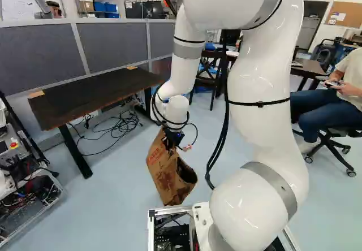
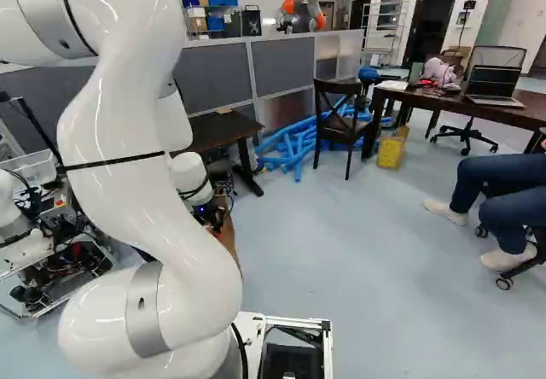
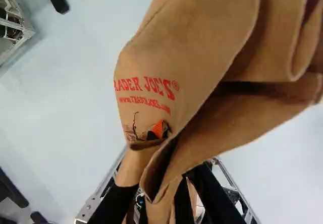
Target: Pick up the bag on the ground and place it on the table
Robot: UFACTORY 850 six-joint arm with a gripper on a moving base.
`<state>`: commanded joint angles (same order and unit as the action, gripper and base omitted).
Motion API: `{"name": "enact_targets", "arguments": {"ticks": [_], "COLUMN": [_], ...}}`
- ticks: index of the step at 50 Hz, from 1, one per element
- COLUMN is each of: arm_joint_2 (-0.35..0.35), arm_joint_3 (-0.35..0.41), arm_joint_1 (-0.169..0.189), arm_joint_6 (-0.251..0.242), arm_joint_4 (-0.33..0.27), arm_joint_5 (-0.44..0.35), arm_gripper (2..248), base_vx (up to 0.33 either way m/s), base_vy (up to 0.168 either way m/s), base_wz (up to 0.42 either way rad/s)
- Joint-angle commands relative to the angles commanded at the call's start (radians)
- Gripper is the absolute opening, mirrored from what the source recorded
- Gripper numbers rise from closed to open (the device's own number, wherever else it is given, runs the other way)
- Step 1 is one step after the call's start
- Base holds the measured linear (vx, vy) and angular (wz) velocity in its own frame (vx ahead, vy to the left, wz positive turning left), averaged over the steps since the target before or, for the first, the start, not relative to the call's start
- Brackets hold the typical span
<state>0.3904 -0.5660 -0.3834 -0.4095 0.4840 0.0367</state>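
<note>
Above the floor [image 1: 121, 211], ahead of the arm [image 1: 260, 76] and well apart from the tabletops, one paper bag [image 1: 165, 174] hangs tilted from the gripper [image 1: 171, 142]; its two fingers hold the bag's bunched paper between them. Red print [image 3: 145, 86] runs in two lines across the side, the upper one in larger capitals, the lower one small, with a little circled mark at the upper line's end; the bag is brown, creased and folded over, its mouth gaping dark on one side; the paper is torn near the grip, and a patch of orange pad [image 3: 158, 129] shows through there.

One dark table [image 1: 85, 95] stands at the left of the left base view; one brown table [image 2: 465, 104], at the right of the right base view, bears one open laptop [image 2: 493, 83]; beside it are one black chair [image 2: 339, 123] and one yellow bin [image 2: 391, 150].
</note>
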Motion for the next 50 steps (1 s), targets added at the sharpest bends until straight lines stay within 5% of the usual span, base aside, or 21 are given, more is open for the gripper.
{"name": "enact_targets", "arguments": {"ticks": [33, 50], "arm_joint_2": [-0.147, -0.212], "arm_joint_3": [0.031, 0.029], "arm_joint_1": [0.153, 0.236], "arm_joint_6": [0.0, 0.0], "arm_joint_4": [0.071, 0.083], "arm_joint_5": [0.21, 0.234], "arm_gripper": [27, 27], "base_vx": [0.0, 0.0], "base_vy": [0.0, 0.0], "base_wz": [0.0, 0.0]}}
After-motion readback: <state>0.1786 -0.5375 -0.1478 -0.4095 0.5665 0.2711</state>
